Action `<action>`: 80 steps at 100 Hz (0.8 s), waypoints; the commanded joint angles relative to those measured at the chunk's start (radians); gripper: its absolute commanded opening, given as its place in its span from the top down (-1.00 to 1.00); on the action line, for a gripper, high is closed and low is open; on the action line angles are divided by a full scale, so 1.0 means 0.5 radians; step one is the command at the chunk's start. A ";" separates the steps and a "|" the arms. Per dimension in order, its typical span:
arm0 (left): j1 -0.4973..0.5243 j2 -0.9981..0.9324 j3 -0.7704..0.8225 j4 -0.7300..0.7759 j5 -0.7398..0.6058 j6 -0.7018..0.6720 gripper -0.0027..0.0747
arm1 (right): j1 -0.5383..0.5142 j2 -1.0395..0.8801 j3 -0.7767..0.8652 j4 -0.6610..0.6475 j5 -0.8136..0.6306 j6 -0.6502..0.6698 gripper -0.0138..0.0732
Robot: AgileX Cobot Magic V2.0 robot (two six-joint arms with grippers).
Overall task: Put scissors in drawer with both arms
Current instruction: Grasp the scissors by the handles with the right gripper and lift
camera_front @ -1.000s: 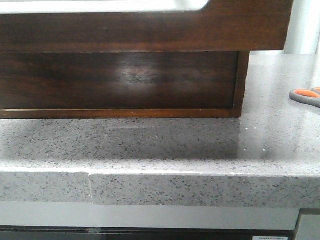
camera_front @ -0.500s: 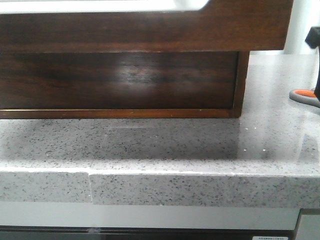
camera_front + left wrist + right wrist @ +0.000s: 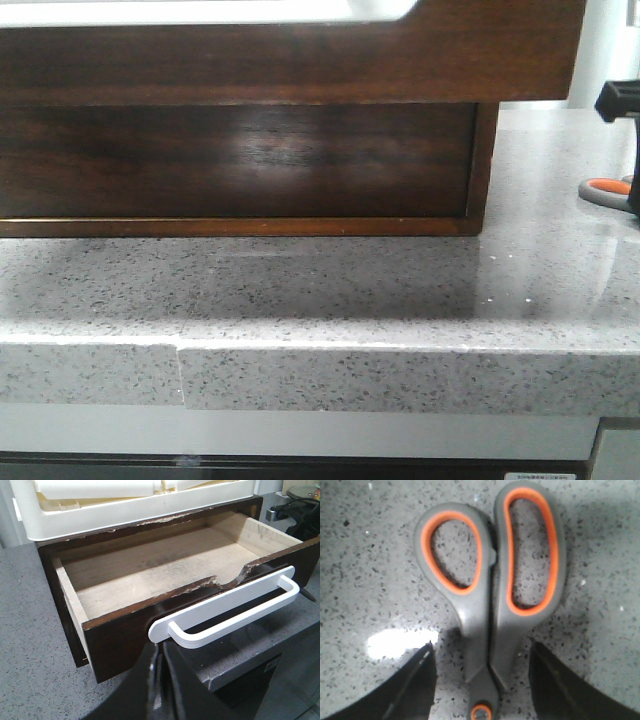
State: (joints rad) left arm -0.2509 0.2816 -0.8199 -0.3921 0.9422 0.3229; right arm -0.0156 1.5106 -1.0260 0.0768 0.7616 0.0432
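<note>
Since a second ago a dark part of the right arm has come into the upper right edge of the front view, above the scissors [image 3: 607, 191]; the rest is unchanged.

At the left, the left wrist view shows one drawer [image 3: 115, 630] pulled open from the chest, its pale inside bare and filling the centre of the frame. One white handle [image 3: 225, 611] runs across its dark front at centre right. The left gripper [image 3: 157, 680] sits at the bottom centre just below the handle's near end. Its fingers look pressed together, but I cannot tell if they grip anything. It probably waits there so it can push the drawer shut afterwards.

In the front view the drawer's dark front fills the upper left and centre, over the grey speckled table [image 3: 330, 300].

At the far right, one pair of scissors lies flat on the table, well apart from the drawer. In the right wrist view the two orange-lined loops [image 3: 452, 552] fill the upper centre. The right gripper [image 3: 482, 680] is spread wide, one finger [image 3: 412, 690] on either side of the handle neck, touching neither, apparently lined up to close across the narrowest part.
</note>
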 commanded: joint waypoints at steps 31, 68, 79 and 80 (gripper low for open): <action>-0.016 0.048 -0.062 -0.045 -0.143 0.005 0.98 | -0.011 0.038 -0.066 -0.018 -0.068 0.026 -0.06; -0.016 0.048 -0.062 -0.045 -0.143 0.005 0.98 | -0.011 -0.102 -0.073 -0.018 -0.018 0.026 0.83; -0.016 0.048 -0.062 -0.045 -0.146 0.005 0.98 | -0.011 -0.251 -0.122 -0.018 0.014 0.026 0.83; -0.016 0.048 -0.062 -0.045 -0.146 0.005 0.98 | -0.011 -0.275 -0.131 -0.018 0.015 0.026 0.83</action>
State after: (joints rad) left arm -0.2509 0.2816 -0.8199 -0.3921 0.9422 0.3229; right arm -0.0156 1.4705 -1.0433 0.0686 0.7881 0.0539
